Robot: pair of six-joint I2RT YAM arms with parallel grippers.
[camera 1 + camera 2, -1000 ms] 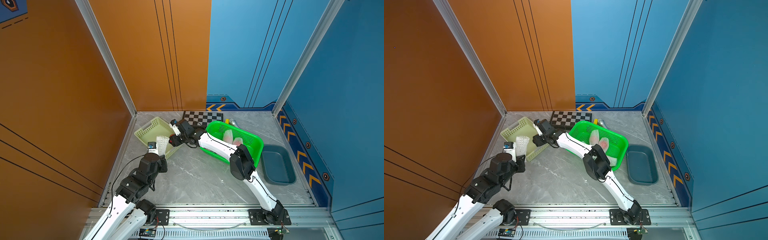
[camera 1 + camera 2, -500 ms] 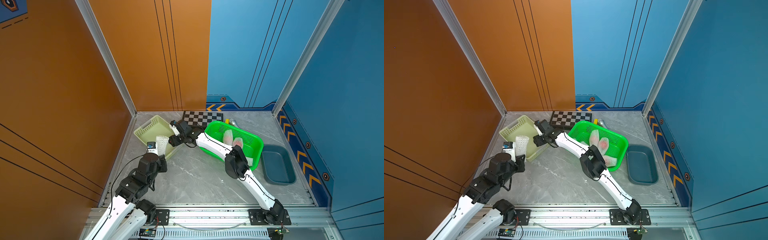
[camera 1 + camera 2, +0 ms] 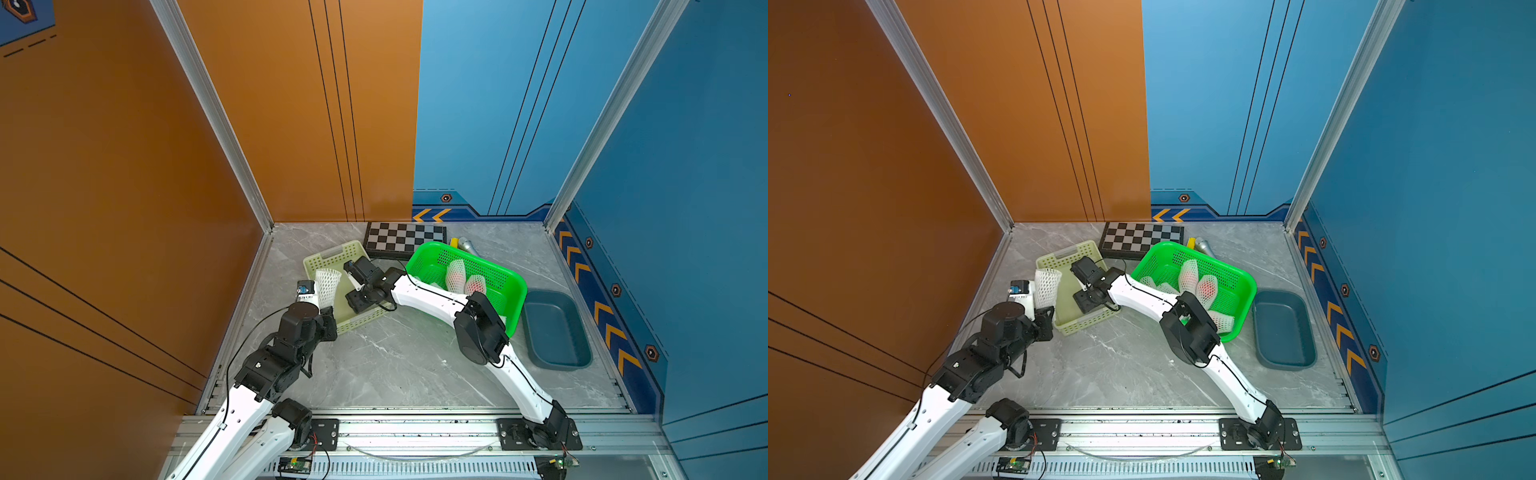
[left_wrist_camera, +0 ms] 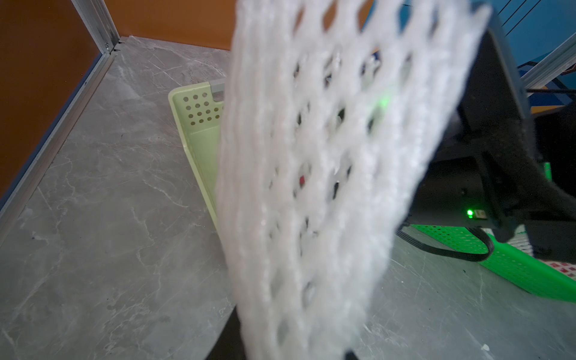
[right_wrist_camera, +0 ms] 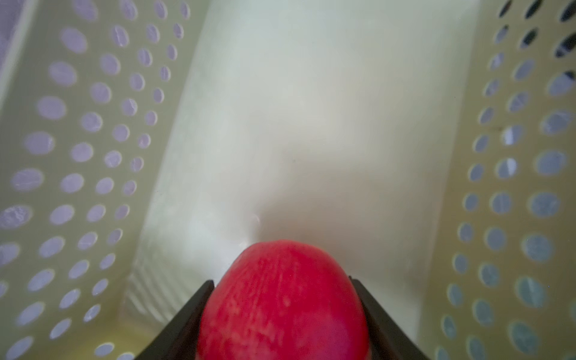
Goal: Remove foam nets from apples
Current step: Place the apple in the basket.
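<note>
Apple (image 5: 283,299), bare, sits low inside the pale basket (image 5: 93,124), straight ahead of the right end effector (image 5: 282,280) clasping its sides. Left end effector (image 3: 323,306) pinches the empty net (image 3: 327,284) upright by the rim.

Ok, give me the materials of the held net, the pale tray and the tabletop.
The net looks like soft white foam mesh: matte, fuzzy-edged, diamond holes, curving limply.
The tray is likely moulded plastic: smooth, slightly glossy, round holes punched in its walls.
The tabletop is grey with white veins like marble; stone or printed laminate, cannot tell; low sheen.
</note>
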